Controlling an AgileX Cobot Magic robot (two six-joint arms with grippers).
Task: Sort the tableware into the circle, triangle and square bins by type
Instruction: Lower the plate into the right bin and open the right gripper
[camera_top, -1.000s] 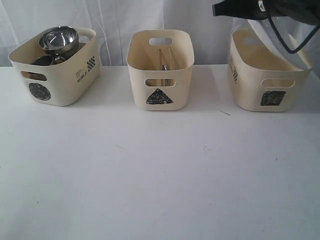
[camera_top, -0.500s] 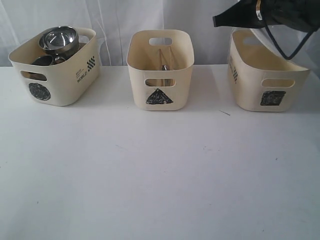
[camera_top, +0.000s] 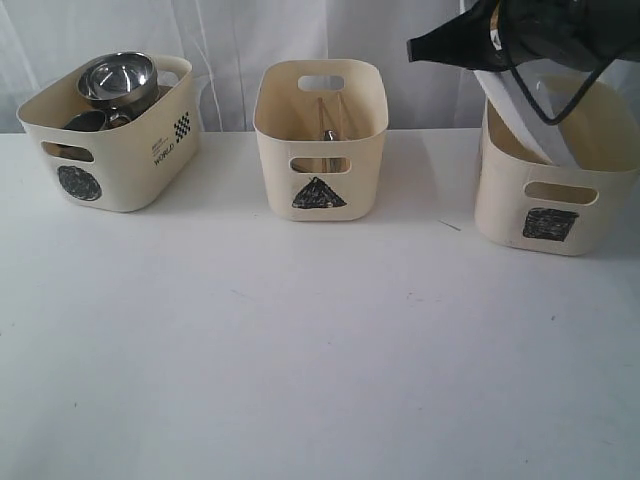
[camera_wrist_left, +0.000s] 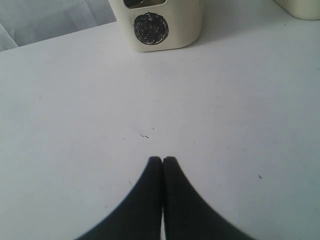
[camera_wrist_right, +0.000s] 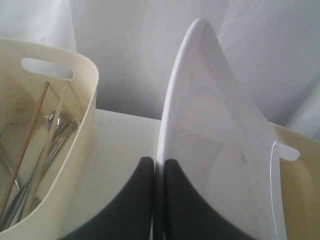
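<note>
Right hand (camera_wrist_right: 159, 162) is clamped on the edge of the white square plate (camera_wrist_right: 210, 140). The plate stands on edge, tilted, with its lower part inside the square bin (camera_top: 510, 205) and its top corner above the rim.

Left hand (camera_wrist_left: 162, 160) is closed and empty, well above the bare tabletop (camera_top: 320, 350), back from the circle bin (camera_top: 130, 170).

My take: last item. Chopsticks (camera_wrist_right: 35, 135) and cutlery (camera_wrist_right: 55, 130) are in the triangle bin (camera_top: 275, 170), and a steel bowl (camera_top: 118, 78) sits in the circle bin.

To finish cleanly:
- Lower until the plate's bottom edge rests on the bin floor. I can't see contact from here.
- Lean the plate on a wall before letting go, or it will flop.
- The bin is light plastic and probably slides, so avoid side load.
- Part the fingers and lift straight up, clear of the rim and handle cut-out.
</note>
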